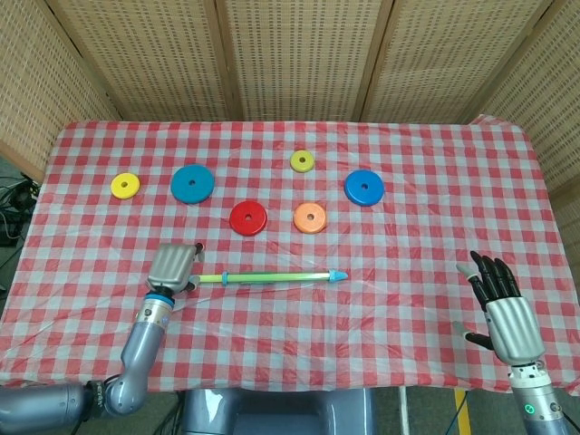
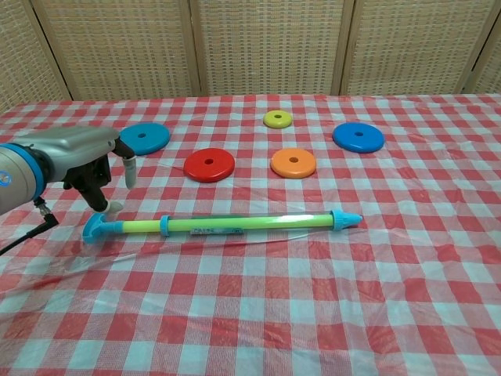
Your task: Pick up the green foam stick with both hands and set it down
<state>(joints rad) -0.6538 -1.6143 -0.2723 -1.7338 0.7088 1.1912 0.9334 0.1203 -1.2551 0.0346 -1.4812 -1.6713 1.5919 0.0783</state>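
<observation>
The green foam stick [image 1: 272,276] lies flat across the front middle of the checked table, its blue tip pointing right. In the chest view the stick [image 2: 235,225] shows its blue T-handle at the left end. My left hand [image 1: 174,265] hovers over that handle end and hides it in the head view. From the chest view the left hand [image 2: 82,160] has its fingers [image 2: 129,168] spread and pointing down, just above the handle, holding nothing. My right hand [image 1: 503,308] is open with fingers apart near the front right edge, far from the stick's tip.
Behind the stick lie flat discs: a yellow one [image 1: 124,186], a large blue one [image 1: 192,184], a red one [image 1: 247,218], an orange one [image 1: 310,217], a small olive one [image 1: 302,161] and another blue one [image 1: 363,188]. Woven panels [image 1: 290,54] close off the back.
</observation>
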